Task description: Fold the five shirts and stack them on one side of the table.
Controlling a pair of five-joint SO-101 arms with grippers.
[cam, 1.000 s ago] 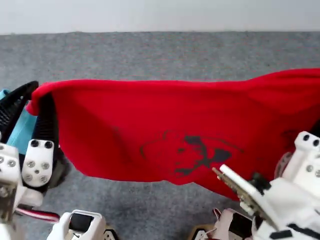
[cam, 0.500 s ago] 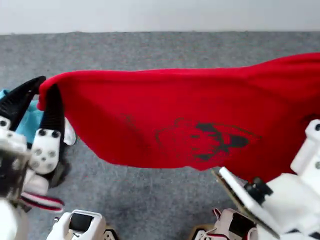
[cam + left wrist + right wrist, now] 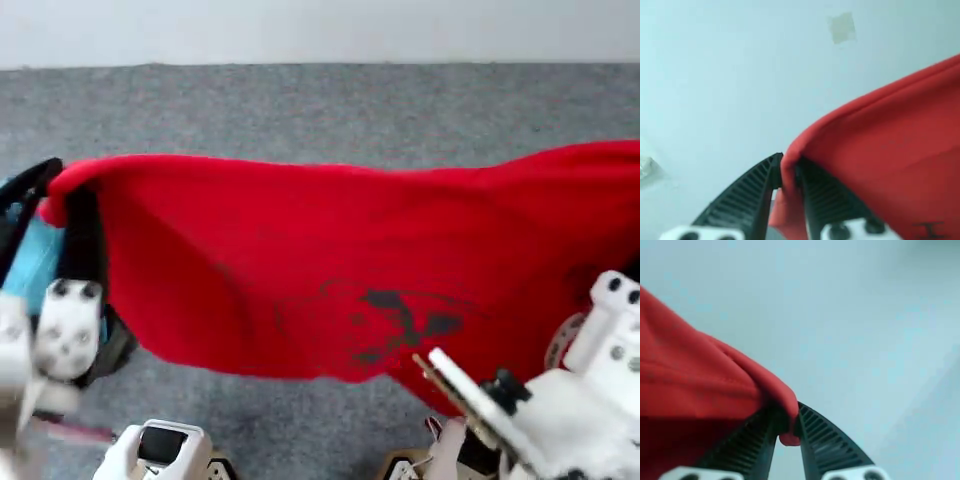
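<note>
Red shirt (image 3: 350, 260), lifted and stretched across the middle of the high view from the left edge to the right edge, above the grey table (image 3: 300, 100); the high view gives most of its span and the dark printed graphic (image 3: 395, 320) at lower centre; light blue cloth (image 3: 35, 265) at the left edge beside the left arm. Left gripper (image 3: 787, 167): its wrist view gives the grasp, jaws clamped on a bunched shirt corner against a pale plain background. Right gripper (image 3: 789, 425): likewise pinched on the opposite corner; white right arm (image 3: 570, 400) raised at lower right.
</note>
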